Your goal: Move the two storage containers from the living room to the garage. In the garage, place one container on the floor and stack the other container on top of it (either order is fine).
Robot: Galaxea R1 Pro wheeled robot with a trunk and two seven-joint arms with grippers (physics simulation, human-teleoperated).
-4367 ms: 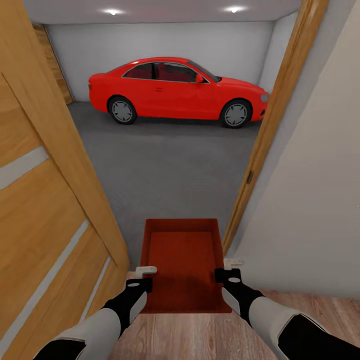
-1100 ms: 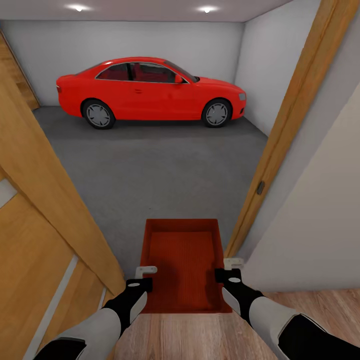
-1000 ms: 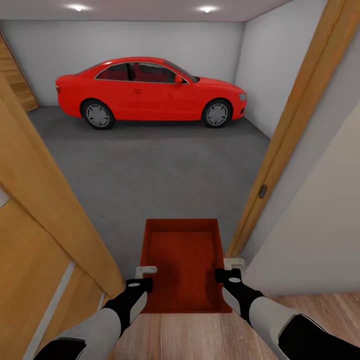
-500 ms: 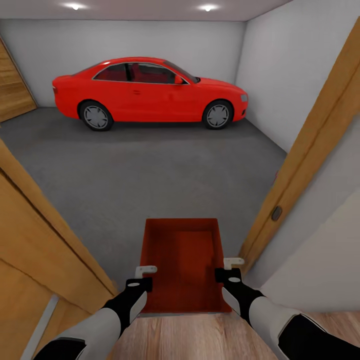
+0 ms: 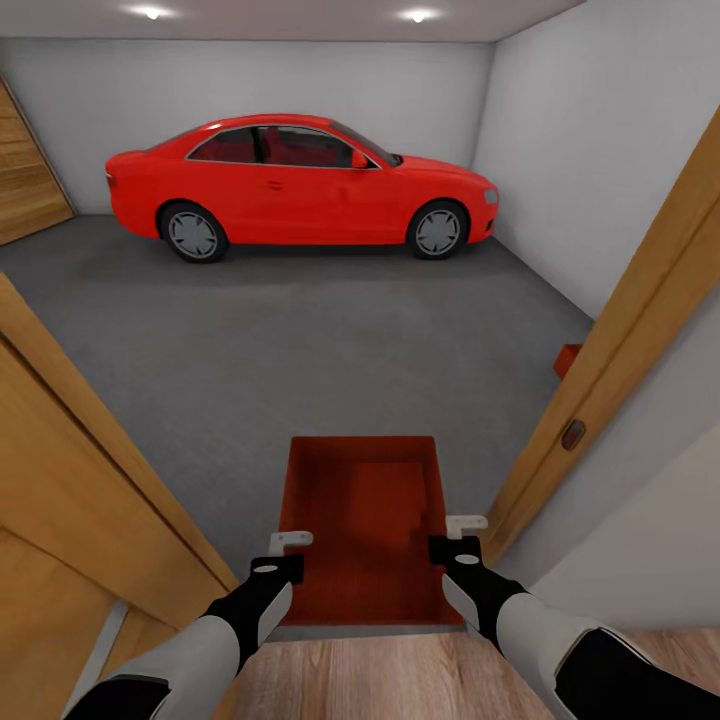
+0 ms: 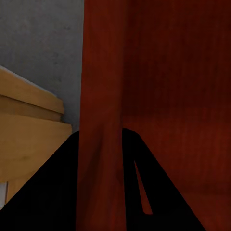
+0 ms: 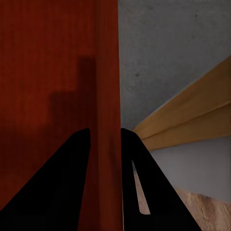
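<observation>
Second container (image 5: pixel 568 358) mostly hidden behind door frame (image 5: pixel 640 330).

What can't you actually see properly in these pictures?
- Second orange-red box: in the head view, just a corner shows past the door frame, which hides the rest.
- Carried container: its underside is hidden by its own walls.
- Left gripper and right gripper: their fingertips are dark silhouettes straddling the container's side walls in the wrist views.
- Car: its far side.

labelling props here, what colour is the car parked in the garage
Bright red, with silver wheels and dark windows; the car shows best in the head view.
</observation>
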